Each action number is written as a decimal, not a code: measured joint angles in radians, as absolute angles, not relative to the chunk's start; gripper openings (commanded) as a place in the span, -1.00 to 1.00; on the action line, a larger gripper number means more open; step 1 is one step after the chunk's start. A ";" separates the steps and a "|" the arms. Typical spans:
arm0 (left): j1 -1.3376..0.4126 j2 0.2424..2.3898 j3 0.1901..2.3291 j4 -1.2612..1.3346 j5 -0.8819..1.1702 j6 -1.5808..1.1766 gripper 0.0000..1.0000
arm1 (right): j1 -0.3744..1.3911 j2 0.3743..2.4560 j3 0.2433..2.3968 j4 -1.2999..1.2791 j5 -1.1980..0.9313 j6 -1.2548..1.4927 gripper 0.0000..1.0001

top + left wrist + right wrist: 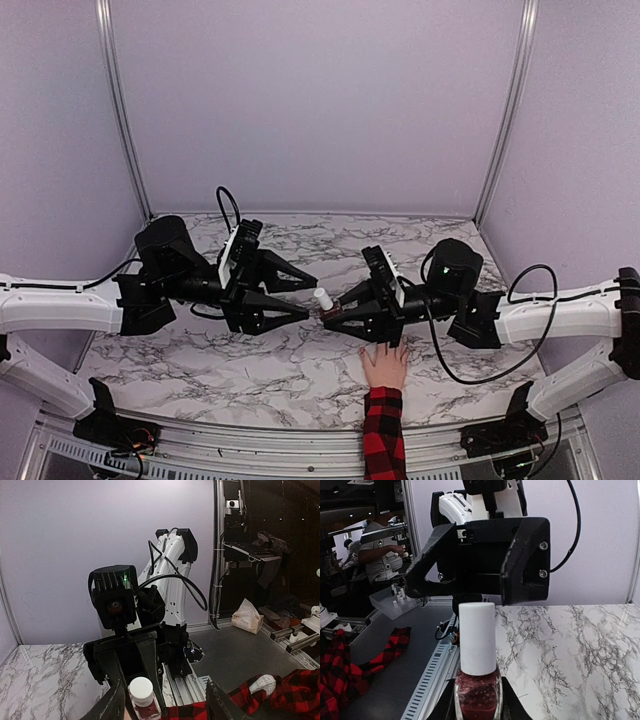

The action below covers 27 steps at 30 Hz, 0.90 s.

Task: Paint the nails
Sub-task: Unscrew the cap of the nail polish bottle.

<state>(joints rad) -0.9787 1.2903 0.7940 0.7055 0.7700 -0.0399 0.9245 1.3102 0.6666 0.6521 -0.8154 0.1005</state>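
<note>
A pale hand (385,366) in a red-and-black plaid sleeve (382,432) lies flat near the table's front edge. Its fingertips reach under the right arm, and the nails are too small to make out. My right gripper (331,312) is shut on a dark red nail-polish bottle (477,690) with a white cap (477,637), holding it upright above the table. My left gripper (310,298) is open, and its fingertips stand on either side, just short of the cap (323,298). The left wrist view shows the bottle (144,702) between that gripper's two fingers (112,707).
The marble table (250,360) spreads around both arms, with purple walls behind and to the sides. A metal rail (250,440) runs along the near edge. The right arm's cable (480,370) loops over the table to the right of the hand.
</note>
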 measured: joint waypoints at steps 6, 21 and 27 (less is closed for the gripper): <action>-0.998 1.314 0.796 0.706 0.805 -0.019 0.05 | 0.925 1.343 0.673 0.689 -0.928 0.148 -1.00; -1.018 1.361 0.828 0.705 0.830 0.032 -0.30 | 0.925 1.394 0.690 0.770 -1.053 0.236 -1.00; -1.024 1.363 0.834 0.705 0.835 0.043 -0.62 | 0.925 1.402 0.691 0.786 -1.071 0.258 -1.00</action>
